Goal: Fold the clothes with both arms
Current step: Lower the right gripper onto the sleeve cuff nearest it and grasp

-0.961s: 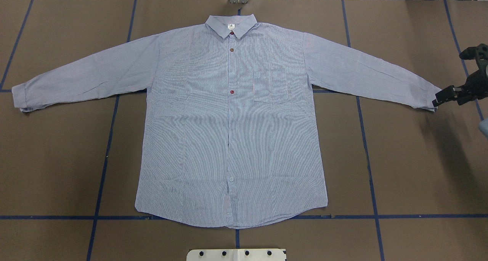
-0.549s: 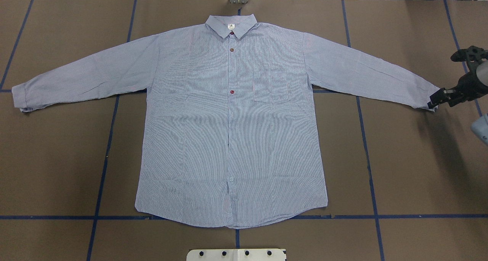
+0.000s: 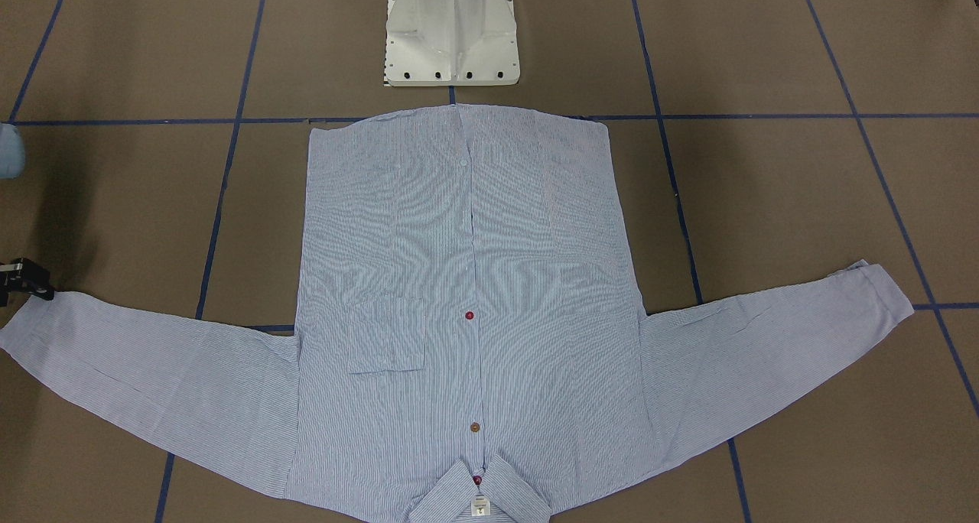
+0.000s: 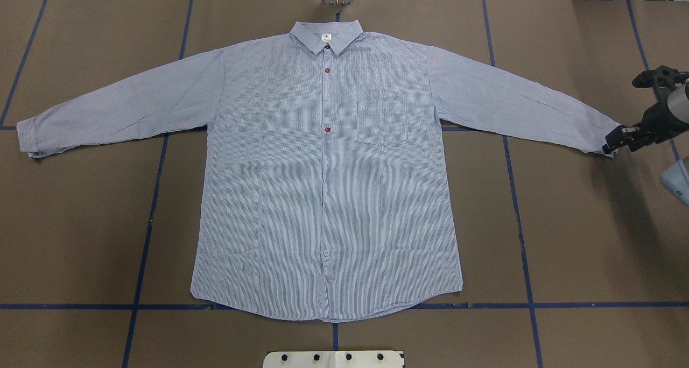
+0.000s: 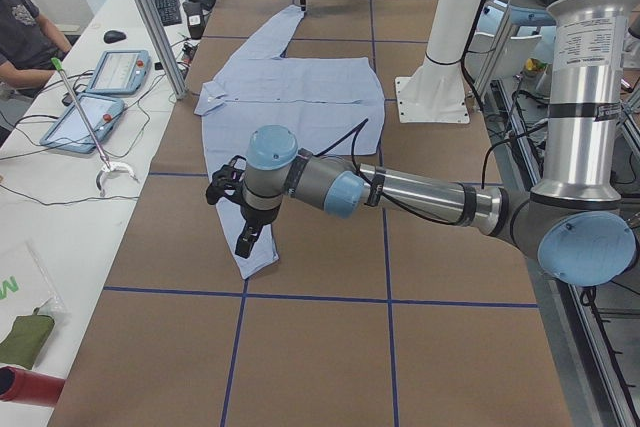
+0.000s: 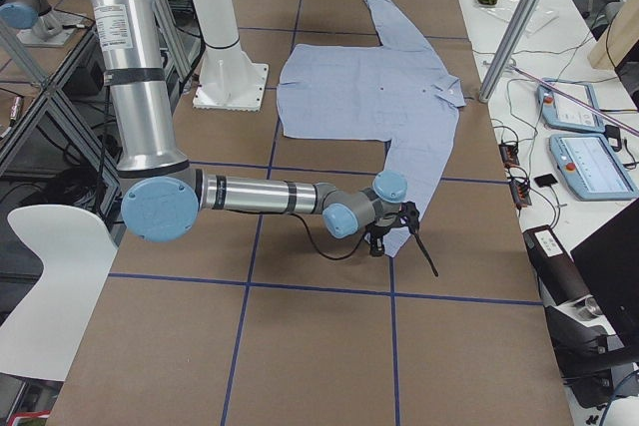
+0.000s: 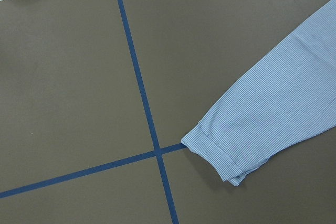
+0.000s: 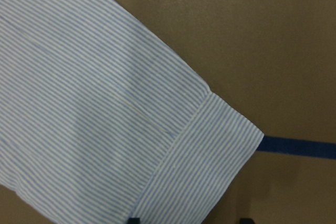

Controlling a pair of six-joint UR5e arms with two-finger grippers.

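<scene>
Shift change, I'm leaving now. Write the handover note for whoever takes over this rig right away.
right gripper: open, low at the right sleeve cuff; nothing lifted.
left gripper: over the left sleeve cuff, apparently clear of it; cannot tell whether it is open or shut.
shirt: flat on the table, front up, both sleeves spread out.
Done: no fold yet.
Left: grasp the cuffs, fold the sleeves in, then fold the body.

shirt (image 4: 323, 196): thin striped cloth, matt | table (image 4: 565, 239): matt brown paper
</scene>
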